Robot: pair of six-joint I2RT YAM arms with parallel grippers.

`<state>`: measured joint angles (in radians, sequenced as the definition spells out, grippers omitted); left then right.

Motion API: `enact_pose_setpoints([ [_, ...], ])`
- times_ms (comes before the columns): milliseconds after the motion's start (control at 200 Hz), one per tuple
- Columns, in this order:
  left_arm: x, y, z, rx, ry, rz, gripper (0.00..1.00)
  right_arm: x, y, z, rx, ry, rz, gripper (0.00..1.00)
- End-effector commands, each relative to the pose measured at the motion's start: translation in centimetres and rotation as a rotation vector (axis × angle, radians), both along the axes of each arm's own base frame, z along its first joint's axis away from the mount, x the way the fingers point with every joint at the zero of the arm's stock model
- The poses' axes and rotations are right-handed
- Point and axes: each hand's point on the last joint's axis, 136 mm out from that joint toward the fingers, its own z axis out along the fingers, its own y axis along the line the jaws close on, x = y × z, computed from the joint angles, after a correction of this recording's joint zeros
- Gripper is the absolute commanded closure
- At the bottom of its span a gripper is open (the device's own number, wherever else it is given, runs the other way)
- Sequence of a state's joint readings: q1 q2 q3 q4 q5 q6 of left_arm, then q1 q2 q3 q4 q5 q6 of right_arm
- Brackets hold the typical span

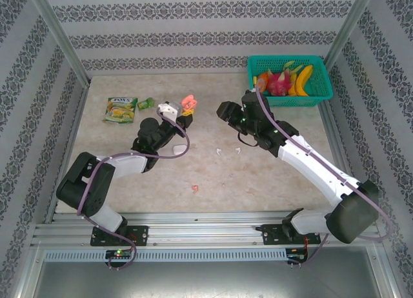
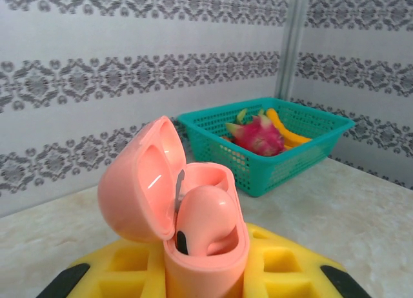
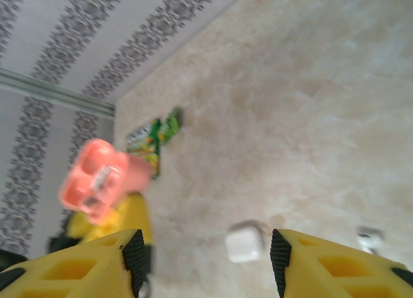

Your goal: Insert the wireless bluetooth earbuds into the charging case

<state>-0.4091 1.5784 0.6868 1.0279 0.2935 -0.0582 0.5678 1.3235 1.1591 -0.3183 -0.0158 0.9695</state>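
Left of centre in the top view, our left claw [image 1: 184, 116] clamps the open pink case [image 2: 197, 233], one earbud [image 2: 203, 220] seated inside. Our right claw [image 3: 206, 253] stands apart, empty. Lower centre lies a loose earbud [image 1: 193, 189]; we judge it light, slick, tiny. Pinch across the stem.

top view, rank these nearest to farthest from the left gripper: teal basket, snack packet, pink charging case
1. pink charging case, held in the left gripper itself
2. snack packet, off to its left
3. teal basket, far-right back corner
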Motion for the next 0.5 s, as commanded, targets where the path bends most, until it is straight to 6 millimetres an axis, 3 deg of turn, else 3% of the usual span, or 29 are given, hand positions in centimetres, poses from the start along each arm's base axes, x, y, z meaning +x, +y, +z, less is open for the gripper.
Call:
enact_pose_setpoints([
  [0,-0.7,1.3,2.7,-0.07,-0.044,-0.008,1.0,-2.9,-0.1,-4.4,-0.148,0.113,0.092,0.44],
  [280,-0.7,4.1,2.5,-0.082,-0.028,0.074,1.0,-9.3,4.2,-14.0,-0.375,0.336,0.244,0.44],
  [495,-0.4,7.2,2.4,-0.092,-0.018,0.177,1.0,-12.9,7.2,-18.2,-0.477,0.461,0.28,0.44],
])
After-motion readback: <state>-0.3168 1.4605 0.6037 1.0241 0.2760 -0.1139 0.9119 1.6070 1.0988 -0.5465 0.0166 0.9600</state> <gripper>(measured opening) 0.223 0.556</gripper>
